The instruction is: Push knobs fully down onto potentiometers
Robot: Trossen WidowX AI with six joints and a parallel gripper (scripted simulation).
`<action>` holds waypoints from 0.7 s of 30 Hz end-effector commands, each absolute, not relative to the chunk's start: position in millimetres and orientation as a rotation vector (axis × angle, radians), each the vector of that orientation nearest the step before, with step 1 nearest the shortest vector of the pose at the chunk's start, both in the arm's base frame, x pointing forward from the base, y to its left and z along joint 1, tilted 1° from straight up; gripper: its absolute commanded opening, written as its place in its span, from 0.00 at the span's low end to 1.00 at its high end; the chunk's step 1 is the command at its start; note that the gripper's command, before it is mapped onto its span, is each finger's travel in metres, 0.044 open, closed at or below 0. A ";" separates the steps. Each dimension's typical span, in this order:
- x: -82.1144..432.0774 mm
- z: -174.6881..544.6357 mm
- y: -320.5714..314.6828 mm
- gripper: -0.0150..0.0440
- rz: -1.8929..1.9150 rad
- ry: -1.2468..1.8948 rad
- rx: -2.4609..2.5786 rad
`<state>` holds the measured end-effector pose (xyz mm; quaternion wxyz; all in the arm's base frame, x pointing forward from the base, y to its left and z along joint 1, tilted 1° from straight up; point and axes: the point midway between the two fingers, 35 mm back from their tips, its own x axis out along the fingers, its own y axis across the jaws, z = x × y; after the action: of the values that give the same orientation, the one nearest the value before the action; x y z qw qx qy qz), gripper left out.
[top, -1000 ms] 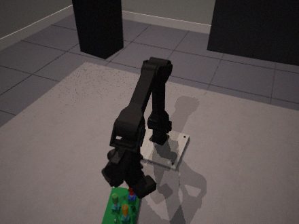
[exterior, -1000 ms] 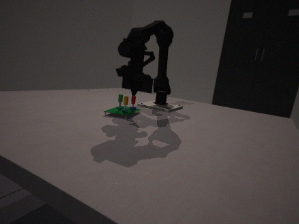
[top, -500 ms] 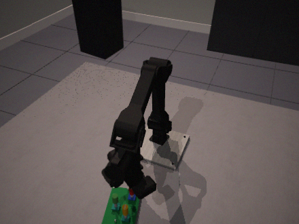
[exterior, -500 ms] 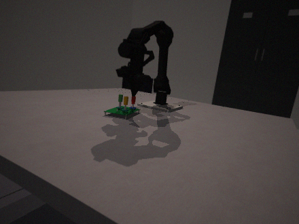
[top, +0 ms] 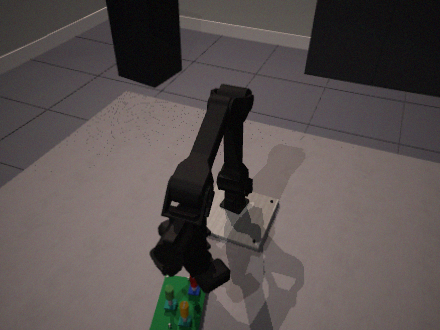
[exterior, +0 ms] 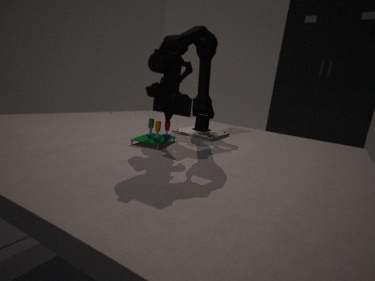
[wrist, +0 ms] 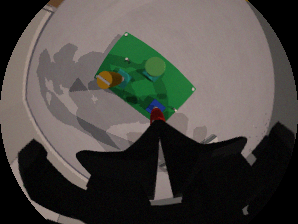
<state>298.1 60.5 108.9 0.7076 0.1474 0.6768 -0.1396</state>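
The green circuit board stands on short legs. A red knob is over the blue potentiometer. A green knob and an orange knob are over teal potentiometers. In the exterior view, pale shaft shows under all three knobs. My gripper is shut and empty, pointing down with its tips at the top of the red knob. Whether they touch is unclear.
The arm's pale base plate lies behind the board. The green and orange knobs stand up close to the red one. The arm's shadow falls across the board and table. Dark cabinets stand beyond the table.
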 end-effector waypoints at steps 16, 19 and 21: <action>297.4 101.9 61.1 0.25 -0.312 1.507 0.334; 297.4 101.7 61.1 0.25 -0.312 1.507 0.334; 297.4 101.7 61.1 0.25 -0.312 1.507 0.334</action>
<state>297.9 60.4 106.4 0.7079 0.1476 0.6765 -0.1395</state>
